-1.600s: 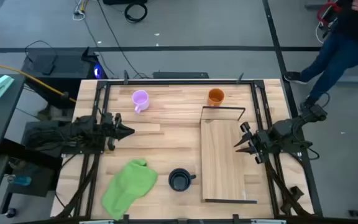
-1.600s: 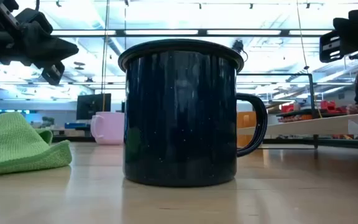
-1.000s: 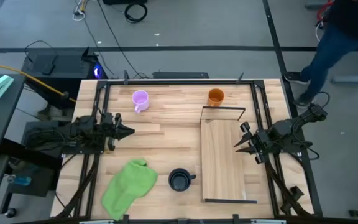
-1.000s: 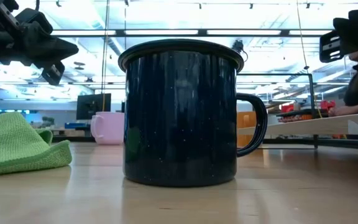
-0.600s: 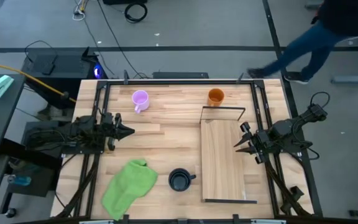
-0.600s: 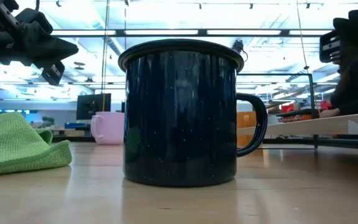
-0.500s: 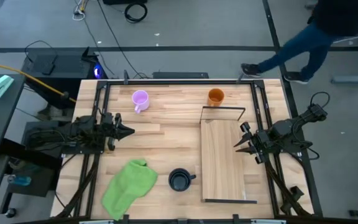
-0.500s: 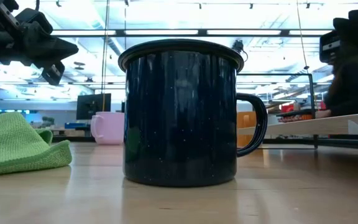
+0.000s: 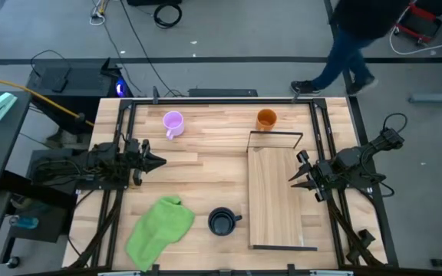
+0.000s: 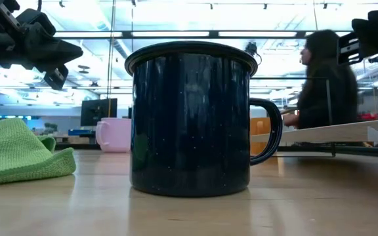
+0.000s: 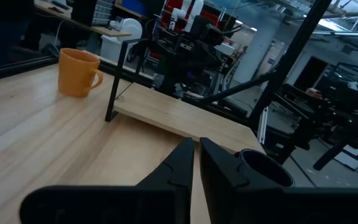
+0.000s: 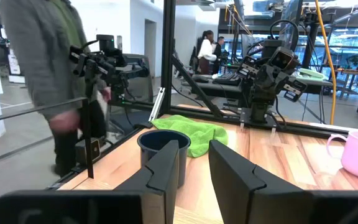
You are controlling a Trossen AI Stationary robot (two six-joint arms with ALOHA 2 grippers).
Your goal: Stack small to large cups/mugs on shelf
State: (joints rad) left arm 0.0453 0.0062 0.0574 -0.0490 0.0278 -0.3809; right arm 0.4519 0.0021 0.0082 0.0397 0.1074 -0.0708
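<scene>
None of the three mugs is seen on the shelf yet, so the whole job can be judged as still to be done. The purple mug is found at the far side of the table, well apart from the others. The orange mug is placed just beyond the shelf's far end, near its wire frame. The black mug is set at the near edge, between the green cloth and the shelf, close to the shelf's long side. Nothing is nested in anything so far.

The left gripper is held above the table's left side, its fingers nearly together and empty. The right gripper is poised over the shelf's right edge, its fingers parted a little, nothing carried. A person is glimpsed walking past behind the table.
</scene>
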